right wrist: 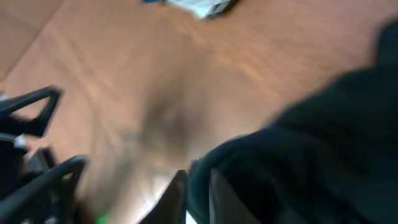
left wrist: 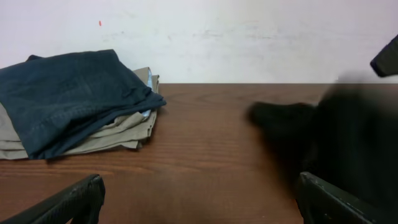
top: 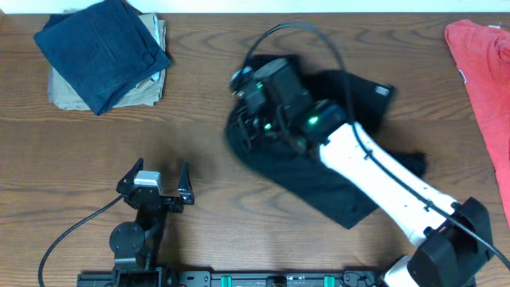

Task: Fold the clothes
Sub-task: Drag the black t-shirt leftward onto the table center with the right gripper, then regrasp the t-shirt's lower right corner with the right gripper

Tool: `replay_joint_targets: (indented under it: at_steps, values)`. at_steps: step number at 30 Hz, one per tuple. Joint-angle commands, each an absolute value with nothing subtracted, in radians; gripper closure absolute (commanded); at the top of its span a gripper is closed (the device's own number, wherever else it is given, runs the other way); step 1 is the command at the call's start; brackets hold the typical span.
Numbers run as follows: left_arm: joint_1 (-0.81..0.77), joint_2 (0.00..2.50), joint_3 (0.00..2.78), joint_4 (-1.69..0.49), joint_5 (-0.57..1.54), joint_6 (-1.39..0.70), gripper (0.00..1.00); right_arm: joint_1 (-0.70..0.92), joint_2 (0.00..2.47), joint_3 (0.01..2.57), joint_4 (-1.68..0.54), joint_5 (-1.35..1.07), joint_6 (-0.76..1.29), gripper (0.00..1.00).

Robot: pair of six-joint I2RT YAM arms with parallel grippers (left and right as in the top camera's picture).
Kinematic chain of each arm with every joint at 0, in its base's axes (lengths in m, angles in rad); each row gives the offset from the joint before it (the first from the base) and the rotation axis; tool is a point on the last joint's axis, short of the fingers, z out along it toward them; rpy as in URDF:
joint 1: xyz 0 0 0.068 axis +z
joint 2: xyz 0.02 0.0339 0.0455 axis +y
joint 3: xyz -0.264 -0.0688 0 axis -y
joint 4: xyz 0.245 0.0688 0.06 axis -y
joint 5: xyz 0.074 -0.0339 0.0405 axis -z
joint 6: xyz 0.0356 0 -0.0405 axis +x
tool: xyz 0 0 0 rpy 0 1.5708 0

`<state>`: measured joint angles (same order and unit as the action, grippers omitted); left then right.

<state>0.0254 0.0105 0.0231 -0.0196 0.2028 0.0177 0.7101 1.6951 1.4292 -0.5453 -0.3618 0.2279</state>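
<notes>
The black T-shirt (top: 307, 187) lay crumpled in the middle of the frame, and the right gripper (right wrist: 198, 198) pinched its left edge, likely to pull it flat, while the left gripper (top: 157, 185) sat at the lower left with fingers spread wide.

The left arm (top: 139, 231) sits folded at the lower left of the overhead frame, its pincer (top: 163, 167) spread wide. The right arm (top: 382, 171) stretches from the lower right corner to the centre, wrist bent down, its pincer (right wrist: 196, 198) nipped together on the black T-shirt (top: 319, 179).
</notes>
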Motion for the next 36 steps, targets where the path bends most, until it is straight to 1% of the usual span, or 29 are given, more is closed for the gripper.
replay_joint_targets:
  at_steps: [1, 2, 4, 5, 7, 9, 12, 13, 17, 20, 24, 26, 30, 34, 36]
  values:
    - [0.03, 0.004, 0.004, -0.05, 0.216, 0.006, 0.02, 0.696, 1.695, 1.443, -0.565, -0.354, 0.228, 0.76]
    - [0.03, 0.004, 0.004, -0.05, 0.216, 0.006, 0.02, 0.682, 1.692, 1.449, -0.583, -0.345, 0.228, 0.72]
    - [0.03, 0.004, 0.004, -0.05, 0.216, 0.006, 0.02, 0.63, 1.681, 1.469, -0.646, -0.34, 0.228, 0.68]
    - [0.03, 0.004, 0.004, -0.05, 0.216, 0.006, 0.02, 0.603, 1.674, 1.477, -0.676, -0.34, 0.228, 0.6]
    - [0.03, 0.004, 0.004, -0.05, 0.216, 0.006, 0.02, 0.541, 1.654, 1.488, -0.739, -0.34, 0.228, 0.47]
    - [0.03, 0.004, 0.004, -0.05, 0.216, 0.006, 0.02, 0.459, 1.621, 1.489, -0.819, -0.341, 0.228, 0.24]
    - [0.03, 0.004, 0.004, -0.05, 0.216, 0.006, 0.02, 0.366, 1.583, 1.489, -0.918, -0.341, 0.231, 0.11]
    - [0.03, 0.004, 0.004, -0.05, 0.216, 0.006, 0.02, 0.339, 1.571, 1.489, -0.947, -0.341, 0.231, 0.02]
    - [0.03, 0.004, 0.004, -0.05, 0.216, 0.006, 0.02, 0.235, 1.542, 1.489, -1.103, -0.323, 0.23, 0.01]
    - [0.03, 0.004, 0.004, -0.05, 0.216, 0.006, 0.02, 0.187, 1.544, 1.488, -1.174, -0.228, 0.228, 0.01]
    - [0.03, 0.004, 0.004, -0.05, 0.216, 0.006, 0.02, 0.135, 1.544, 1.488, -1.252, -0.077, 0.365, 0.01]
    - [0.03, 0.004, 0.004, -0.05, 0.216, 0.006, 0.02, 0.102, 1.544, 1.488, -1.275, -0.056, 0.398, 0.01]
    - [0.03, 0.004, 0.004, -0.05, 0.216, 0.006, 0.02, 0.05, 1.544, 1.474, -1.28, -0.06, 0.4, 0.01]
    - [0.03, 0.004, 0.004, -0.05, 0.216, 0.006, 0.02, 0.056, 1.545, 1.435, -1.275, -0.086, 0.399, 0.01]
    - [0.03, 0.004, 0.004, -0.05, 0.216, 0.006, 0.02, 0.073, 1.545, 1.397, -1.264, -0.099, 0.399, 0.05]
